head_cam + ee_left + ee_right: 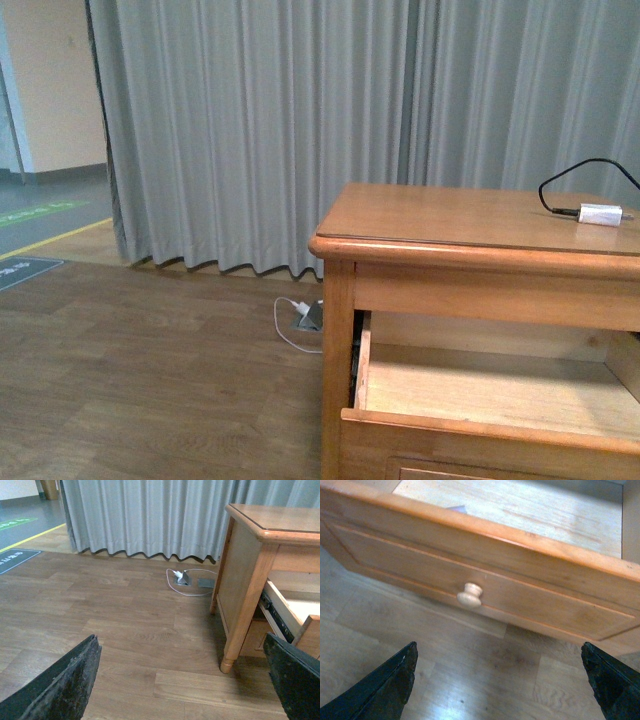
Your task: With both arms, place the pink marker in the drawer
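- Front view: the drawer (480,425) stands pulled out, bare inside as far as you can see. The pink marker is nowhere here. Only a white charger (600,213) lies on the cabinet top (430,215).
- Left wrist view: your left gripper (181,640) gapes wide and empty over the floor. No marker.
- Right wrist view: your right gripper (499,647) is spread wide, holding nothing, near the knob (469,594). The marker shows partly inside the drawer, but you risk grabbing the charger or nudging the drawer shut.

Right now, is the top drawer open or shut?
Open: the drawer is pulled well out, and its wooden floor shows from above.
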`<state>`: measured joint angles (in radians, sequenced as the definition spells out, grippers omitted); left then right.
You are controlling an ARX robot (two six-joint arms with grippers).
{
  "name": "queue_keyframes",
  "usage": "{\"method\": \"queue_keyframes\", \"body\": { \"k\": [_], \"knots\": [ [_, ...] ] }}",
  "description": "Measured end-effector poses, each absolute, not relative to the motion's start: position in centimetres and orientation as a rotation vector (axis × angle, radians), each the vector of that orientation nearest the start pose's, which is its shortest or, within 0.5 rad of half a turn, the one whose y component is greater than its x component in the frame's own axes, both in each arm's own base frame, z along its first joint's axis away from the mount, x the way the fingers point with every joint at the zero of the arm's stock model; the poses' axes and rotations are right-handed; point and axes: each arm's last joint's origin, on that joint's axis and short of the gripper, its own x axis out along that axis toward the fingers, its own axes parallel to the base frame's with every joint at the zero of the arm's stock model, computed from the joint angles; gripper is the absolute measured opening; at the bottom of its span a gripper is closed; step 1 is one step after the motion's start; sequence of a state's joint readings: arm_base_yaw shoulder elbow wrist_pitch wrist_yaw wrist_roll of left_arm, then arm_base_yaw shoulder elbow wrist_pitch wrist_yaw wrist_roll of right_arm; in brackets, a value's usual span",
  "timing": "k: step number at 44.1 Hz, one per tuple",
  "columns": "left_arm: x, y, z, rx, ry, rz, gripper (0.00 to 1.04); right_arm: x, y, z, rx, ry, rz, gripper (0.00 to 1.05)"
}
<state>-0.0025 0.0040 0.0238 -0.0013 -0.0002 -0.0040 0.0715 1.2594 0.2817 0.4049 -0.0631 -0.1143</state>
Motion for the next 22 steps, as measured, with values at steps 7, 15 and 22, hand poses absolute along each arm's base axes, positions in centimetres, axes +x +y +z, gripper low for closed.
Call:
{"method": "queue_keyframes", "body": {
  "k": [7,15,22],
  "knots": [
    [9.6,0.0,17.1,-0.004,-0.019,-0.002,0.99,23.6,1.8,10.8,-0.032,0.478,0.124,0.96],
    [9.6,0.0,17.1,-0.004,-0.019,-0.002,0.99,26.5,1.9,8.6,-0.021,0.419,0.072,0.96],
    [9.6,0.0,17.1,-0.004,-0.019,-0.002,0.99,30.5,1.8,7.4,-0.041,0.360,-0.009,0.96]
  ]
}}
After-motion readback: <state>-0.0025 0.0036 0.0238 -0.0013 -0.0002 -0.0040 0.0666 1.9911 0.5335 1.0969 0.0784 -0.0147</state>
